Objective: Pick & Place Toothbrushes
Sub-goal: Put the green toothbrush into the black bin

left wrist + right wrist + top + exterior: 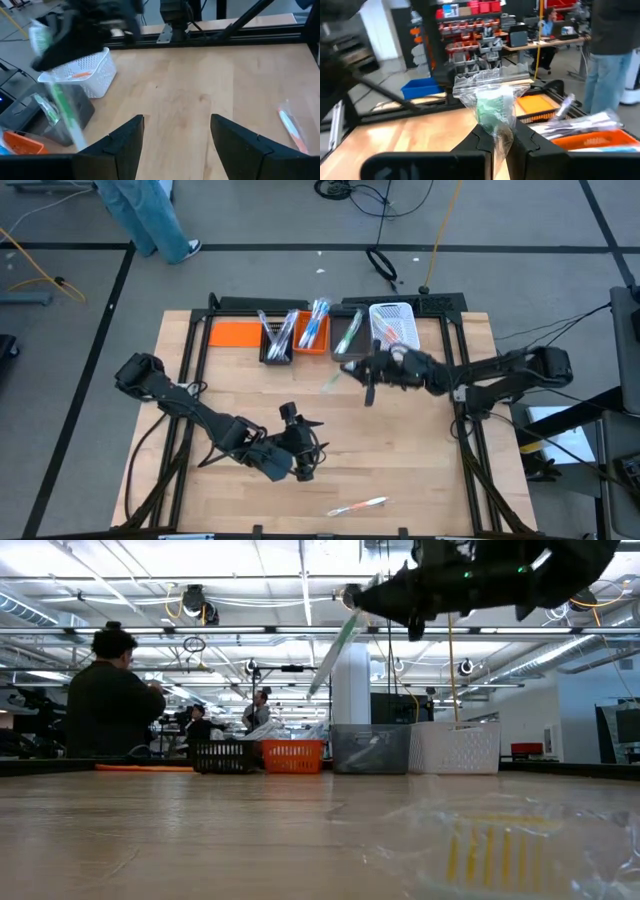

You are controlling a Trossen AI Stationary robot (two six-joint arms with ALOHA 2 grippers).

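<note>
Your right hand (494,136) is clamped on a green toothbrush in a clear wrapper (492,107), which the right wrist view shows pinched between the fingers, while the high view places it in the air just in front of the grey bin (349,332) and the white basket (393,323) at the far edge of the bench (420,450). Your left hand (176,142) hangs over the middle of the bench with its fingers apart and holding nothing. Its wrist view and the high view show the wrapped pink toothbrush (358,506) lying loose near the front edge, and more toothbrushes stand in the black bin (277,340) and the orange bin (312,330).
</note>
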